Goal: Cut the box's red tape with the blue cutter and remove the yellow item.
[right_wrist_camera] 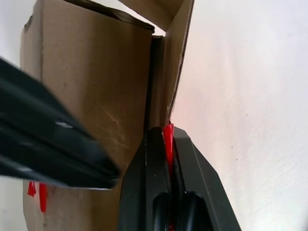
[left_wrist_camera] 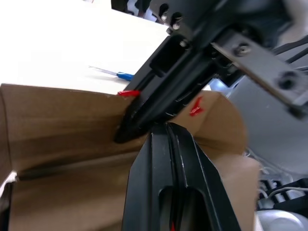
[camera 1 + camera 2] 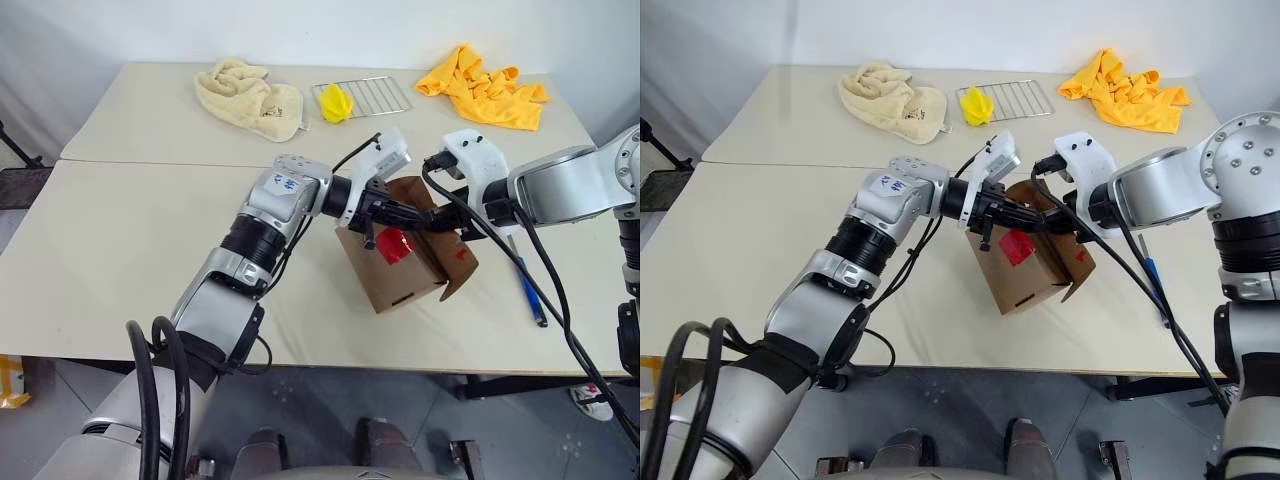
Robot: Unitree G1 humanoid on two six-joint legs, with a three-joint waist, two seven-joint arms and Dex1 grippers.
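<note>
- box (image 3: 395,262) is mid-desk (image 3: 130,250), tilted up off its base, flaps open. Red tape (image 3: 393,245) patch on the face toward the camera, more red bits on the right-hand flap (image 3: 462,255).
- L gripper (image 3: 418,217) reaches in from the left, over the box's top edge. Fingers (image 2: 166,159) pressed together; left wrist view shows them at the cardboard by the open flap, nothing visibly between them.
- R gripper (image 3: 1055,226) comes in from the right, meets the left one at the box top. Fingers (image 1: 156,183) pinched on the flap edge w/ red tape showing between them in right wrist view.
- blue cutter (image 3: 527,285) lies flat on desk, right of the box, near the front edge, apart from both grippers.
- yellow item (image 3: 335,102) sits on the wire rack (image 3: 385,95) at the far side of desk, well apart from the box.
- Also at far side: cream towel (image 3: 245,95) left of rack, orange cloth (image 3: 485,88) to its right.
</note>
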